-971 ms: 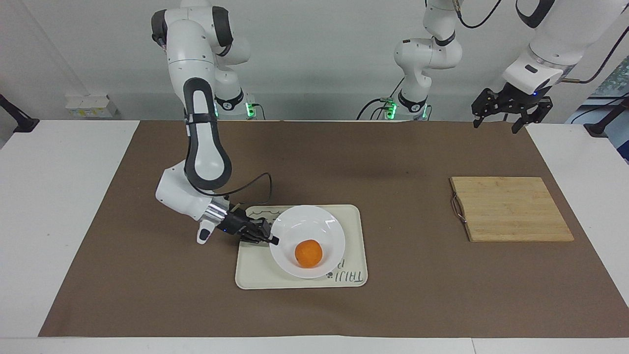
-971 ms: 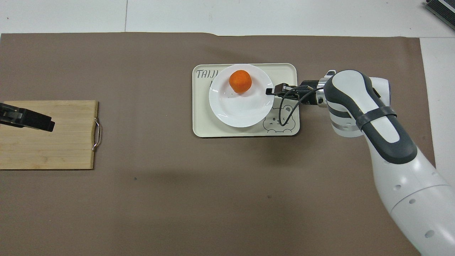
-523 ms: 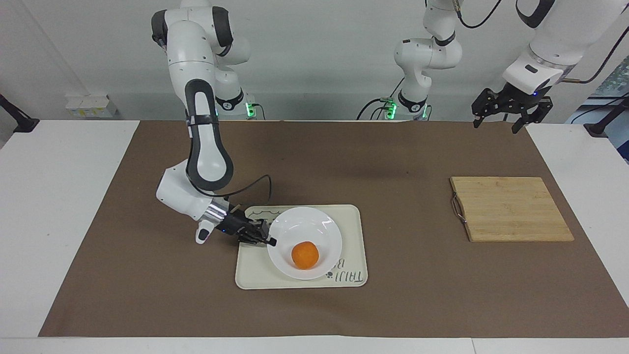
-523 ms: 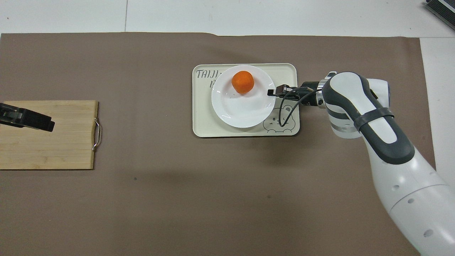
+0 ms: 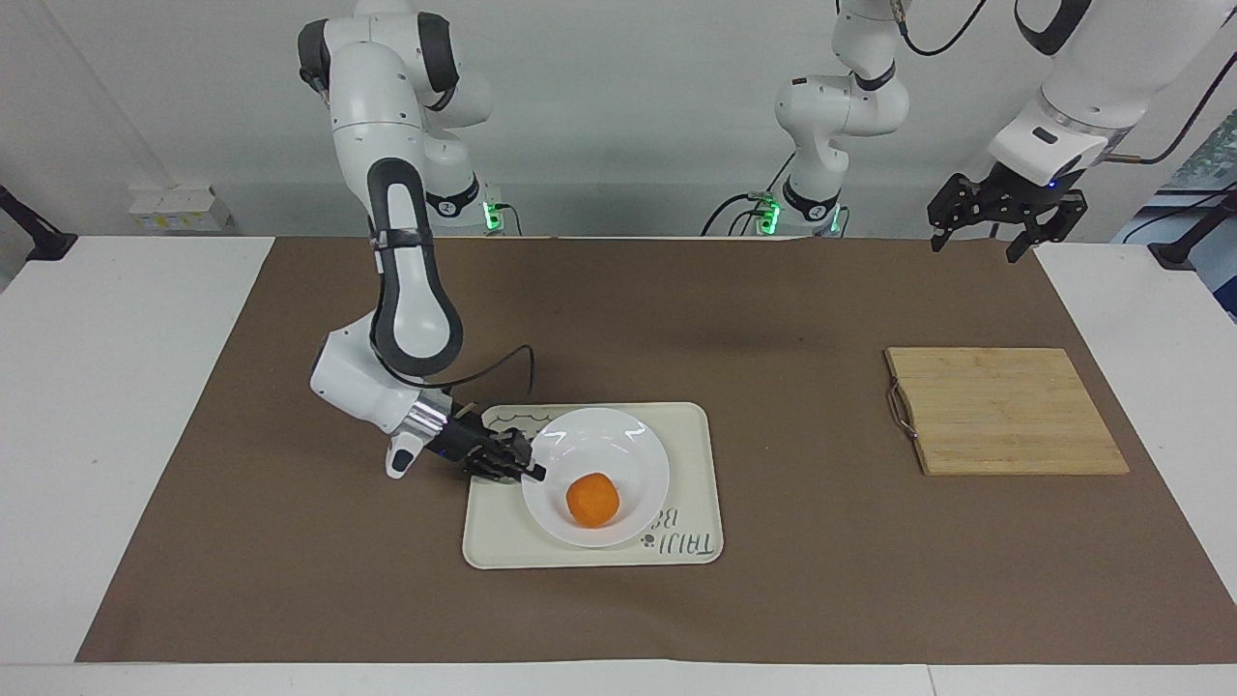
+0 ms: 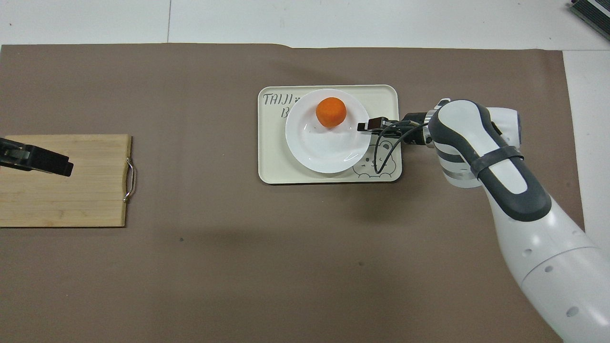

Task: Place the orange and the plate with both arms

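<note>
Orange (image 5: 591,500) sits in the white plate (image 5: 628,454) on the cream bear tray (image 5: 691,483) mid-bench. Right gripper (image 5: 527,471) is at the plate's rim toward the right arm's end; whether its fingers clasp the rim I cannot tell. Left gripper (image 5: 1005,217) waits, fingers spread, above the bamboo cutting board (image 5: 1005,411) at the left arm's end
</note>
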Controlling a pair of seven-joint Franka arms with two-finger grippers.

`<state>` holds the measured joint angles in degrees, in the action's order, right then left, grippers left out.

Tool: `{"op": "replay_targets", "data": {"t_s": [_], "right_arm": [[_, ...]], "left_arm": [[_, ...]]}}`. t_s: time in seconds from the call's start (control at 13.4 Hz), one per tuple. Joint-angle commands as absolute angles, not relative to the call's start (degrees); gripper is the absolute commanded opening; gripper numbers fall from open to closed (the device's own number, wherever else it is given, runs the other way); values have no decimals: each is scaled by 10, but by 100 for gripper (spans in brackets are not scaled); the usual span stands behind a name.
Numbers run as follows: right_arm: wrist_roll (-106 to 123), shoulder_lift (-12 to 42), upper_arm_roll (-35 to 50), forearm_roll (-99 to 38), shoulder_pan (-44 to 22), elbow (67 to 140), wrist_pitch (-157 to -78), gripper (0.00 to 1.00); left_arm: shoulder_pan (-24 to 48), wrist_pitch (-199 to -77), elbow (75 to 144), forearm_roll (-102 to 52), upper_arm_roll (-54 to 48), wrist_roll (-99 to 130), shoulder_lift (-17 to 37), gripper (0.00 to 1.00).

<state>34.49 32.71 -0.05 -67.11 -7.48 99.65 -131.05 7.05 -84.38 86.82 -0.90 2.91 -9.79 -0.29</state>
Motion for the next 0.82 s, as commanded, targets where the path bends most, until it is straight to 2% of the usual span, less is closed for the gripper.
{"op": "replay_targets", "data": {"t_s": [0.0, 0.45, 0.75], "right_arm": [[348, 315, -2, -631, -75, 997, -1322, 100], [325, 289, -7, -542, -62, 991, -1320, 100], [231, 260, -11, -410, -63, 982, -1318, 100]], "left_arm": [[66, -842, 881, 1, 25, -92, -16, 100], [66, -842, 881, 1, 25, -92, -16, 100], [65, -842, 881, 1, 25, -92, -16, 100]]}}
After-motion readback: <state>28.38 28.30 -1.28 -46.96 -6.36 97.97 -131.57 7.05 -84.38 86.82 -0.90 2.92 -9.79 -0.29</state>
